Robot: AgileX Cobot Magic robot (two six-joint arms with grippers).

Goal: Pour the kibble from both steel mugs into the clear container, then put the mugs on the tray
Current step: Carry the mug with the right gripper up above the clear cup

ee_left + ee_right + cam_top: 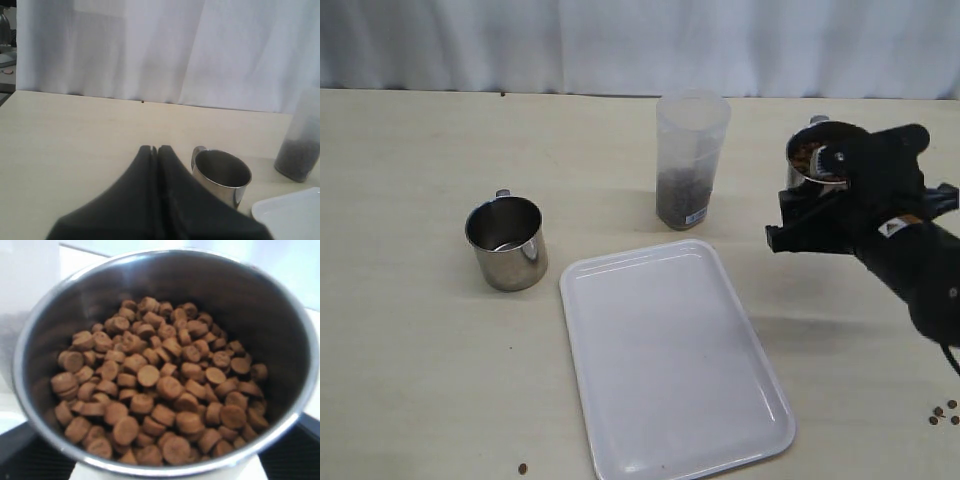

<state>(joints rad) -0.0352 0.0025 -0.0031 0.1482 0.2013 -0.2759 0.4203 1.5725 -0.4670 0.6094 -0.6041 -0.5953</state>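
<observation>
Right hand [815,195] clamped around kibble-filled steel mug [812,160], mouth facing up, left hand [154,149] pinched shut

Where things sit around my right pincer

My right pincer [820,195] holds one steel mug [812,160] above the tabletop [410,350], kibble [155,390] inside it. Left of that pincer stands the clear container [691,160], with more kibble in its base; nearer me and lower left lies the tray [670,365]. Level with the tray's far end, far left, sits the other steel mug [507,242], just beside my left pincer [154,149].
</observation>
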